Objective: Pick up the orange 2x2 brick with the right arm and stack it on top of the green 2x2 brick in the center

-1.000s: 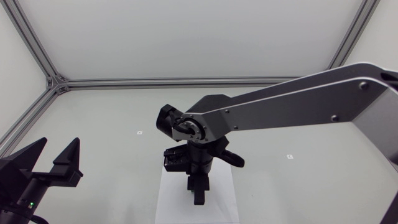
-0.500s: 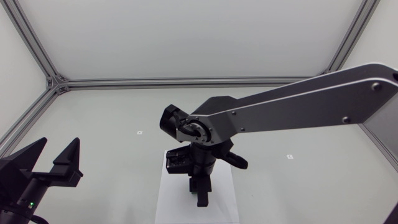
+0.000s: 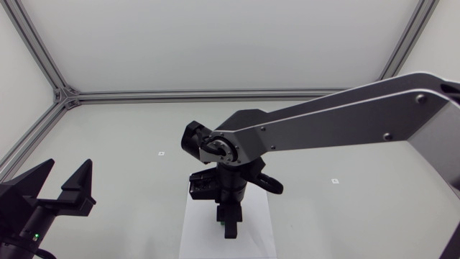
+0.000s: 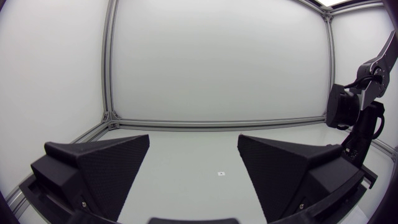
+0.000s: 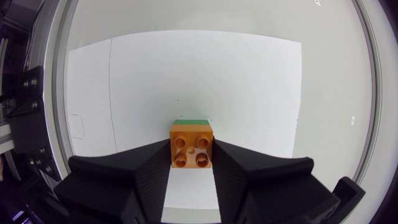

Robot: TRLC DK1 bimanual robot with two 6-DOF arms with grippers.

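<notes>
In the right wrist view the orange 2x2 brick (image 5: 192, 147) sits studs-up between my right gripper's (image 5: 192, 163) fingers, which press on its two sides. Just past it shows a thin strip of the green brick (image 5: 193, 120), lying under the orange one. From the head view my right arm comes in from the right and its gripper (image 3: 228, 224) points down over the white sheet (image 3: 192, 232); the orange brick is hidden there and only a small bit of the green one shows. My left gripper (image 3: 63, 185) stands open at the near left with nothing in it, its fingers (image 4: 102, 167) spread wide.
The white sheet (image 5: 249, 81) lies flat at the table's middle. Small marks (image 3: 161, 153) (image 3: 334, 180) dot the table. Aluminium frame rails (image 3: 215, 94) run along the back and left edges. My right arm (image 4: 357, 118) shows beyond the left gripper.
Half a second ago my right arm's wrist stood slightly further right; it is back where it was a second ago. The left arm has not moved.
</notes>
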